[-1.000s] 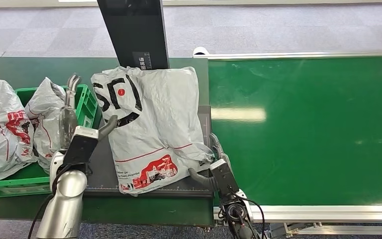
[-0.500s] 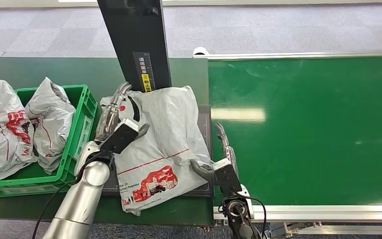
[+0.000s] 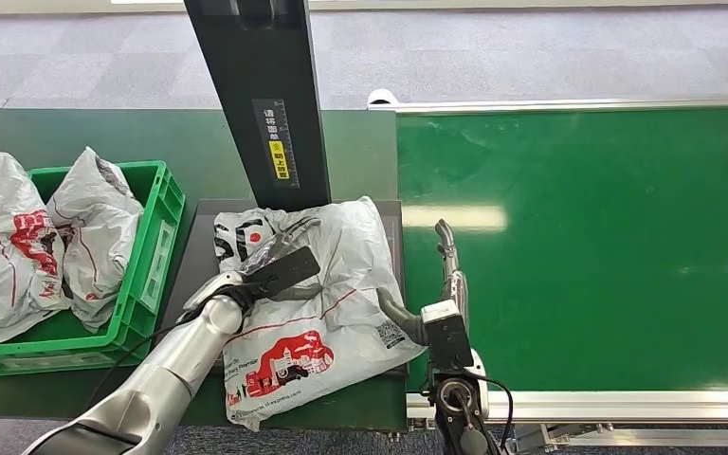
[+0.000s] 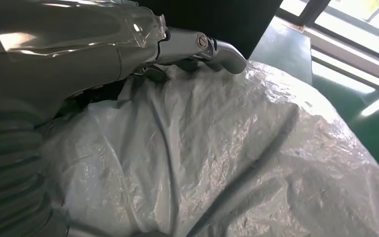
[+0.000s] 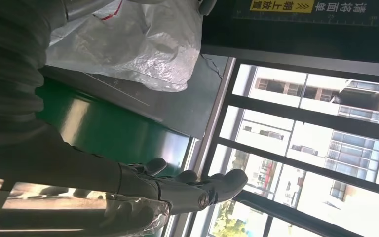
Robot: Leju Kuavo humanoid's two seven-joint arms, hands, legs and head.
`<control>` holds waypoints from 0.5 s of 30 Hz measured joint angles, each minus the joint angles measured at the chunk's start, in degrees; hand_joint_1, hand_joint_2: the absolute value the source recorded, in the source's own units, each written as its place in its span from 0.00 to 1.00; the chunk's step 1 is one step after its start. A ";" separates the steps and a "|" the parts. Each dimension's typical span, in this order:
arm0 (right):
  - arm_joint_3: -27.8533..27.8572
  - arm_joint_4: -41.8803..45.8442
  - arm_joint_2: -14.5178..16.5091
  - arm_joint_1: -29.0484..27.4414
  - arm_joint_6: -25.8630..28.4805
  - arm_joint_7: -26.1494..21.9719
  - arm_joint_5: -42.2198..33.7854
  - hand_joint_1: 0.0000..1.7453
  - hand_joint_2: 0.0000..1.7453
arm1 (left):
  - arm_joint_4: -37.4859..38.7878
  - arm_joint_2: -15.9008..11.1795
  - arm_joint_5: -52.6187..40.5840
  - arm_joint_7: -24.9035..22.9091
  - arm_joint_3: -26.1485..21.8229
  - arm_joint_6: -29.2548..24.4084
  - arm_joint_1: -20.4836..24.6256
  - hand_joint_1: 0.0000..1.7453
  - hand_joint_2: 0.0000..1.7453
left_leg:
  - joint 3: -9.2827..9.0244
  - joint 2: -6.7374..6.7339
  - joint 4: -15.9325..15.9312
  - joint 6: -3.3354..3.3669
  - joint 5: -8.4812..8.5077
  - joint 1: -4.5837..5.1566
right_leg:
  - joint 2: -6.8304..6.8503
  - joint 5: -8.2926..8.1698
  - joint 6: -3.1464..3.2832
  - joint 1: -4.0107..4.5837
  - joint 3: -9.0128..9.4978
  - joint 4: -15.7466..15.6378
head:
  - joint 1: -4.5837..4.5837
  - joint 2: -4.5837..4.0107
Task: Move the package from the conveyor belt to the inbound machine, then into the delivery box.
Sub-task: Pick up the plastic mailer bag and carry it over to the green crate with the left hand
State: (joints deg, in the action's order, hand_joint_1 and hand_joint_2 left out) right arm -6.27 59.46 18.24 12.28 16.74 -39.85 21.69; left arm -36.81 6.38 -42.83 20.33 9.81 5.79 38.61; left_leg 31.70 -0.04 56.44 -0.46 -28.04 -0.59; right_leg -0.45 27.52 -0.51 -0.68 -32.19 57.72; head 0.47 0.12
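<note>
The package, a white-grey plastic bag with red print, lies flat on the dark platform of the inbound machine, below its black post. My left hand rests on top of the package with its fingers stretched along the crinkled plastic. My right hand stands beside the package's right edge at the start of the green conveyor belt. Its fingers are straight and hold nothing, and its thumb touches the bag's side. The right wrist view shows the package on the platform.
A green crate at the left holds two other white bags, one spilling over its left rim. The post carries a yellow label. The belt's metal rim runs along the near side.
The package came down from leaning against the post to lie flat, nearer me. My left hand swung right from the crate onto its top. My right hand shifted right with its fingers straightened.
</note>
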 joint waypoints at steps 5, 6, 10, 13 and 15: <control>-0.64 1.96 -0.50 -0.93 1.57 0.00 -2.39 0.00 1.00 | 4.73 -0.76 -0.93 -1.00 1.48 3.32 2.91 0.22 1.00 | -0.12 0.02 0.00 0.00 0.00 0.00 | 0.01 0.00 0.00 0.00 0.15 0.00 | 0.00 0.01; -0.75 2.21 -0.60 -1.03 1.65 0.00 -2.51 0.00 1.00 | 5.32 -0.86 -0.96 -1.07 1.69 3.45 3.29 0.46 1.00 | -0.15 0.02 0.00 0.00 0.00 0.00 | 0.01 0.00 0.00 0.00 0.18 0.00 | 0.00 0.00; -1.26 3.10 -0.90 -1.35 2.10 0.00 -3.12 0.00 1.00 | 6.85 -1.08 -1.39 -1.40 2.16 3.68 4.14 1.00 1.00 | -0.24 0.02 0.00 0.00 0.00 0.00 | 0.01 0.00 0.00 0.00 0.27 0.00 | -0.01 0.01; -1.44 4.08 -1.13 -1.64 2.80 0.00 -4.05 0.00 1.00 | 7.78 -1.32 -1.81 -1.60 2.68 3.98 4.77 1.00 1.00 | -0.32 0.02 -0.01 0.00 0.00 0.00 | 0.01 0.00 0.00 0.00 0.34 0.00 | -0.01 0.01; -1.46 4.69 -1.30 -1.89 2.96 0.00 -4.51 0.00 1.00 | 8.18 -1.50 -1.71 -1.14 2.86 4.12 5.08 1.00 1.00 | -0.35 0.02 -0.01 0.00 0.01 0.00 | 0.01 0.00 0.00 0.00 0.37 0.00 | 0.00 0.01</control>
State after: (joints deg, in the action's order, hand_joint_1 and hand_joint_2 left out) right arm -7.73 64.16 16.94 10.39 19.70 -39.85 17.18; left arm -28.63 4.88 -44.54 19.19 12.67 9.91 43.69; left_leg 31.35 -0.02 56.43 -0.46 -28.03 -0.59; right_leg -0.43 27.52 -0.51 -0.68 -31.81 57.72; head 0.47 0.13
